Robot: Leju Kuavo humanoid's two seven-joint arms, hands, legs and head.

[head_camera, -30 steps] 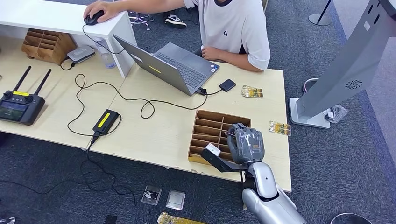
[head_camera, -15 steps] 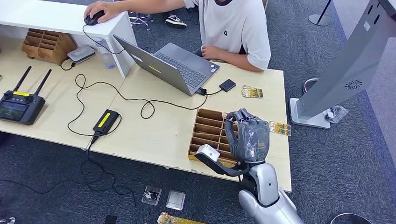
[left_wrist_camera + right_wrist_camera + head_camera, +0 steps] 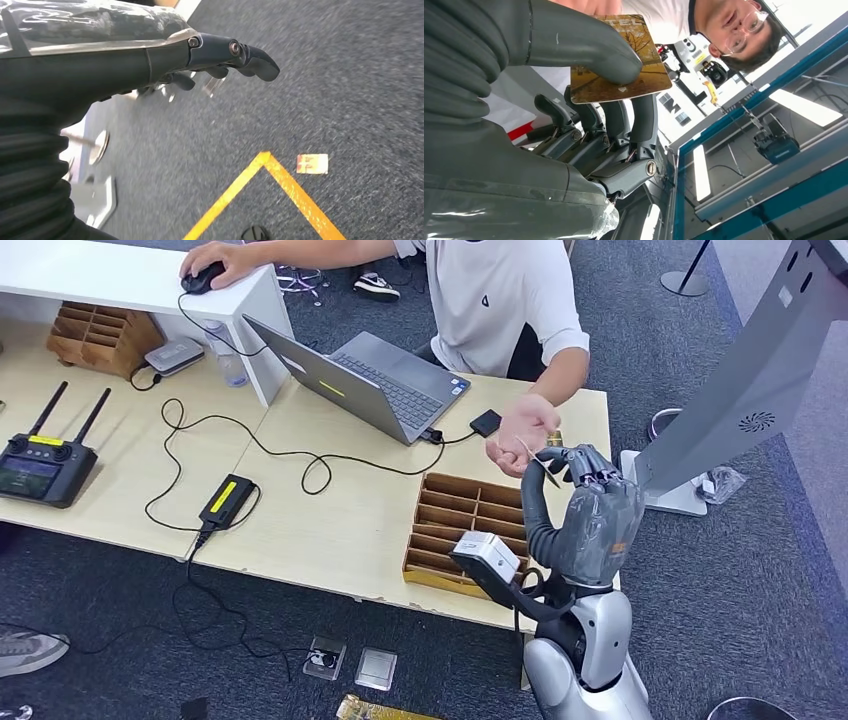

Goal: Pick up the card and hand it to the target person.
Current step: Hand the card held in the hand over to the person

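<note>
A wooden desk [image 3: 330,530] stands on dark carpet. Above its right edge, the robot's right hand [image 3: 590,520] is raised upright on its silver arm, pinching a card [image 3: 619,60] between thumb and fingers. A seated person's hand [image 3: 522,428] reaches toward it, palm open. The left hand [image 3: 150,55] hangs over the carpet, fingers extended, holding nothing.

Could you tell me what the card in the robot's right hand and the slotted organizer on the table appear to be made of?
The card, pinched in the right hand, looks like thin printed plastic: flat, rigid, with a slight sheen over a golden-brown picture. The organizer looks like unfinished wood or brown board: matte, with thin straight dividers; which one is hard to tell.
</note>
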